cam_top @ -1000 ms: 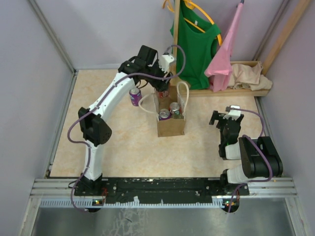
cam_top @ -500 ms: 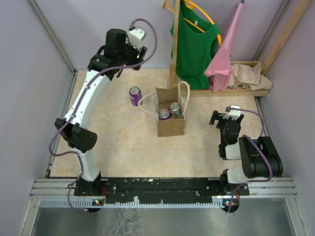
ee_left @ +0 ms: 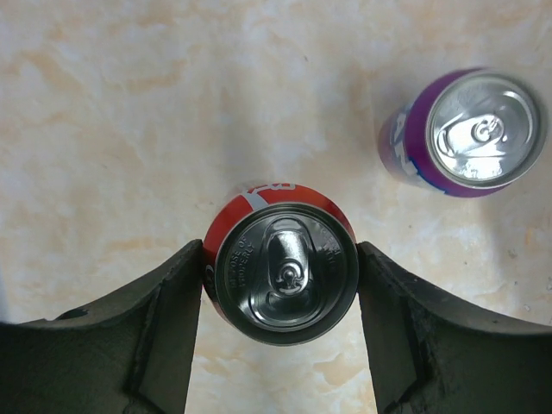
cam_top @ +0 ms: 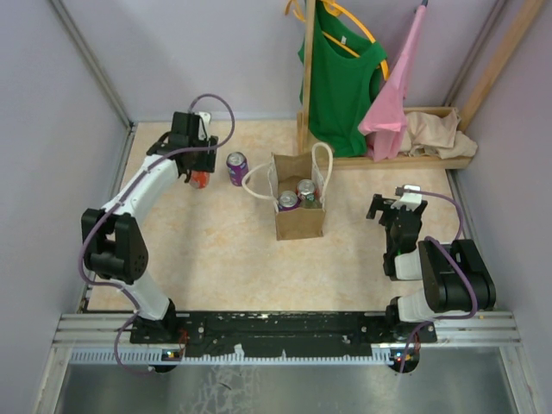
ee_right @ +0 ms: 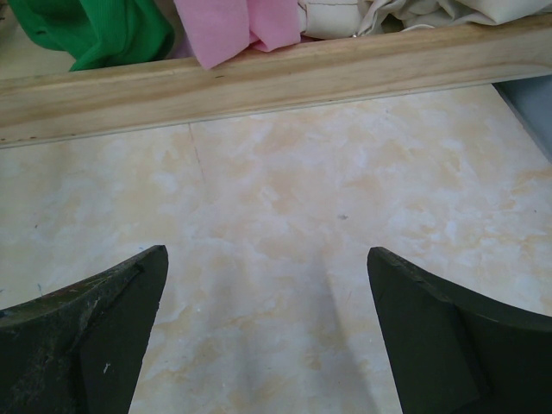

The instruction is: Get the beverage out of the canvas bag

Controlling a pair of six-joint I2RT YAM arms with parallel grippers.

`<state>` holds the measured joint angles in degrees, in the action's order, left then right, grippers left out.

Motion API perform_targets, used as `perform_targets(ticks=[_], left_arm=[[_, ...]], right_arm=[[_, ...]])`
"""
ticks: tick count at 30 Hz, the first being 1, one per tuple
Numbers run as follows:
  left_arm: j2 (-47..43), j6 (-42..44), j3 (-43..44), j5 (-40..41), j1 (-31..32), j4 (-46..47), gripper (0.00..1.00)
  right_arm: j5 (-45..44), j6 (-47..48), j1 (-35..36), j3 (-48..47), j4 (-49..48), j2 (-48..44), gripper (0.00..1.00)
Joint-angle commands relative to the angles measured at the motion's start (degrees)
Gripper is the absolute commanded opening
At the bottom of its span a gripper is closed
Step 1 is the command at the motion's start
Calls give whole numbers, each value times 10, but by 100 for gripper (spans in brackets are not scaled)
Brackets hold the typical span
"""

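The tan canvas bag [cam_top: 299,221] stands upright mid-table with white looped handles; two cans [cam_top: 297,196] show inside it. My left gripper [cam_top: 197,175] is at the far left of the table, shut on a red beverage can [cam_top: 199,179]. In the left wrist view the red can [ee_left: 280,267] sits between the fingers [ee_left: 164,310], which touch both its sides. A purple can [cam_top: 236,167] stands on the table between that gripper and the bag; it also shows in the left wrist view [ee_left: 470,134]. My right gripper [cam_top: 388,208] is open and empty right of the bag, its wrist view [ee_right: 267,328] showing bare table and the rack's rail with cloths.
A wooden rack [cam_top: 405,160] at the back right holds a green shirt [cam_top: 341,78], a pink cloth [cam_top: 392,103] and a beige cloth heap [cam_top: 440,134]. Its wooden base rail [ee_right: 276,78] lies ahead of the right gripper. Walls enclose the table on three sides.
My left arm has lifted away from the bag, swung left and come down with the red can beside the purple can. The right arm has not moved.
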<state>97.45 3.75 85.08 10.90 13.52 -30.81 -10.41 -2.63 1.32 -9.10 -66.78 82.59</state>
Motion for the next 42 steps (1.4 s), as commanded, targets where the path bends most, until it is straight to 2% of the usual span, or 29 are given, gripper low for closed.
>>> perform_targets(ticks=[1, 12, 22, 34, 38, 42], left_arm=[[-38, -44, -42, 12, 5, 165, 0], [-15, -119, -104, 6, -26, 275, 0], [38, -158, -58, -51, -34, 242, 0], [63, -170, -53, -62, -35, 226, 0], [67, -176, -53, -71, -35, 215, 9], [74, -177, -48, -89, -35, 200, 28]], right_arm=[[-2, 0, -2, -12, -29, 0, 99], [-2, -1, -1, -12, -29, 0, 99], [-1, -1, -1, -12, -29, 0, 99], [-2, -1, -1, -12, -29, 0, 99], [-1, -1, -1, -12, -29, 0, 99], [-2, -1, -1, -12, -29, 0, 99]])
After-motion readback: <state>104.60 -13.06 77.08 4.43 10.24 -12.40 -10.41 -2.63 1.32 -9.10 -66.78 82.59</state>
